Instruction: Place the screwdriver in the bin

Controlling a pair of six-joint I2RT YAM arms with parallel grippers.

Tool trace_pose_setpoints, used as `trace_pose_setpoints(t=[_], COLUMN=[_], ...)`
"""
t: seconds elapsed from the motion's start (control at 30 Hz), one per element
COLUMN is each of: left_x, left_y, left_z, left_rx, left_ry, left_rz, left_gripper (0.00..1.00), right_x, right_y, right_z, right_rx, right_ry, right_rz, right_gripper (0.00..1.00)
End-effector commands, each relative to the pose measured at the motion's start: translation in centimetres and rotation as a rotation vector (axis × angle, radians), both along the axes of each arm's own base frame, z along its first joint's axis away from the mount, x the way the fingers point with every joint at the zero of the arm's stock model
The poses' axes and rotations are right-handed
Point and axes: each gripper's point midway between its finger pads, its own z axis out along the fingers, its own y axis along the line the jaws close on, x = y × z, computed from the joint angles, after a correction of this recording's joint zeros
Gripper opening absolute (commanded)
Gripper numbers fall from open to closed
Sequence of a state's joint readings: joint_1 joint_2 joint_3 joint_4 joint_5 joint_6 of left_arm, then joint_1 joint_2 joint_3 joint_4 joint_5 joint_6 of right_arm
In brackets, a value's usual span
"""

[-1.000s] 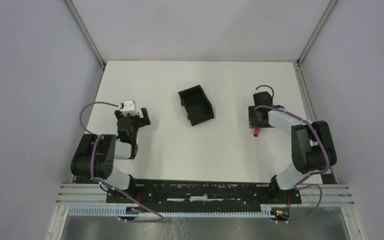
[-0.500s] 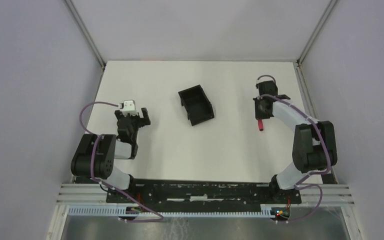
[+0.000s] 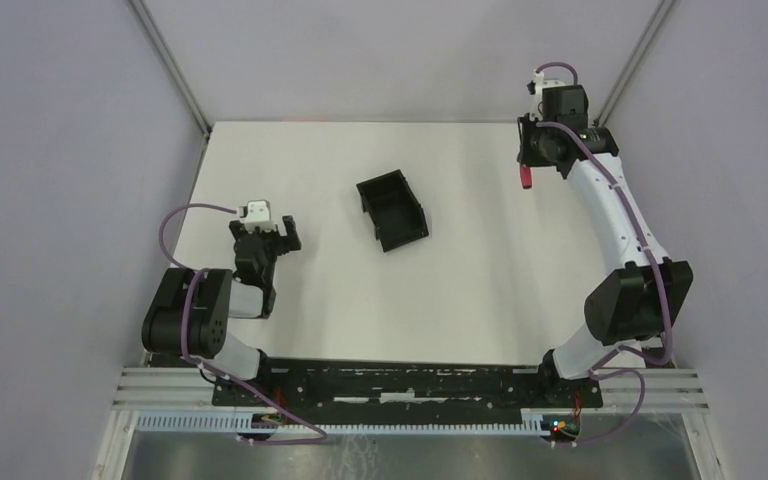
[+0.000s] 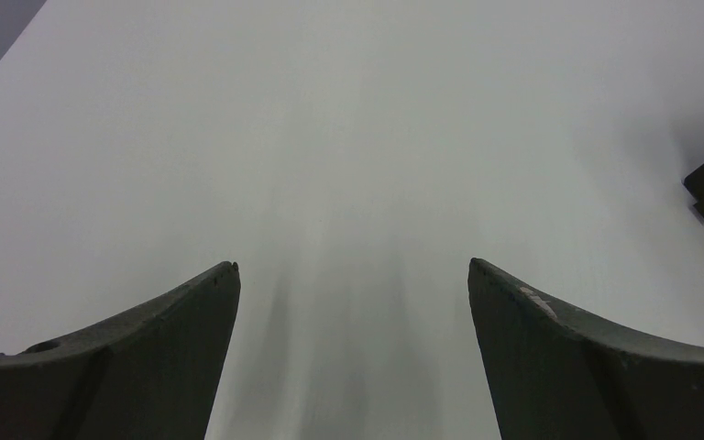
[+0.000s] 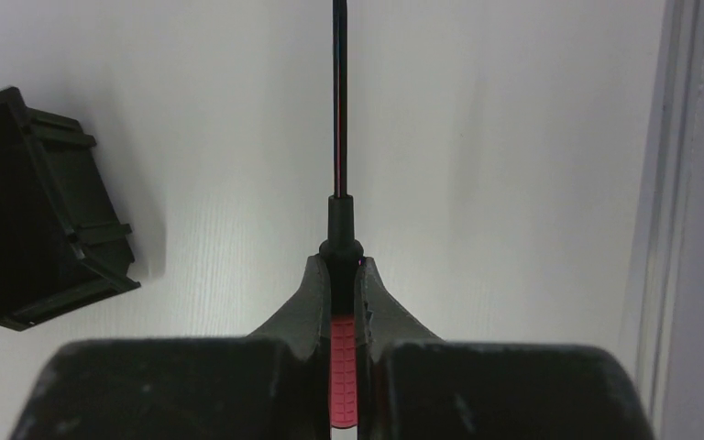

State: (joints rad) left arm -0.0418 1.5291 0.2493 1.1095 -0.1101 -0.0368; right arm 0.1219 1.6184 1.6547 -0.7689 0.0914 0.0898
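Your right claw (image 5: 341, 270) is clenched on the small screwdriver with a red handle and thin black shaft (image 5: 342, 385). The two fingers pinch the handle from both sides, and the shaft sticks straight out ahead of the fingertips. That grip on the thick handle rather than the thin shaft looks like the secure choice, since it gives the fingers something to bite on.

In the overhead view the screwdriver hangs with the claw over the far right part of the white table (image 3: 480, 290), off the surface as far as you can judge. It is well apart from the small black plastic open-top bin (image 3: 392, 212). The bin sits near the middle of the table, turned at an angle, to the left of the held tool.

Your left claw (image 4: 353, 275) is released, with its fingers spread wide and nothing between them. It is parked low on the near left, where it stays out of the carrying path.

What remains, by my reading, is to carry the tool left over the bin's opening and let go.
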Motion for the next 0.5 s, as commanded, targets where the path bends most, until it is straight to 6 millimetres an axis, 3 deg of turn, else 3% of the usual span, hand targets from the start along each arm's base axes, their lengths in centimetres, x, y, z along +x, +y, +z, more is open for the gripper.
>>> trace_pose_setpoints(t=[0.0, 0.17, 0.23, 0.33, 0.47], left_x=[0.4, 0.4, 0.4, 0.4, 0.4], left_y=[-0.1, 0.0, -0.1, 0.0, -0.1], left_z=[1.1, 1.1, 1.0, 1.1, 1.1], left_rx=[0.015, 0.015, 0.015, 0.015, 0.015], left_ry=[-0.046, -0.046, -0.046, -0.046, -0.047], left_rz=[-0.004, -0.003, -0.004, -0.004, -0.004], left_gripper=[1.00, 1.00, 1.00, 1.00, 1.00], right_x=[0.6, 0.4, -0.1, -0.5, -0.5], right_y=[4.0, 16.5, 20.4, 23.8, 26.4], right_z=[1.1, 4.9, 5.2, 3.6, -1.2], right_rx=[0.189, 0.314, 0.346, 0.290, 0.210], right_ry=[-0.075, -0.313, -0.344, -0.319, -0.238], right_rz=[0.044, 0.346, 0.478, 0.567, 0.626], right_gripper=[0.00, 0.00, 0.00, 0.00, 0.00])
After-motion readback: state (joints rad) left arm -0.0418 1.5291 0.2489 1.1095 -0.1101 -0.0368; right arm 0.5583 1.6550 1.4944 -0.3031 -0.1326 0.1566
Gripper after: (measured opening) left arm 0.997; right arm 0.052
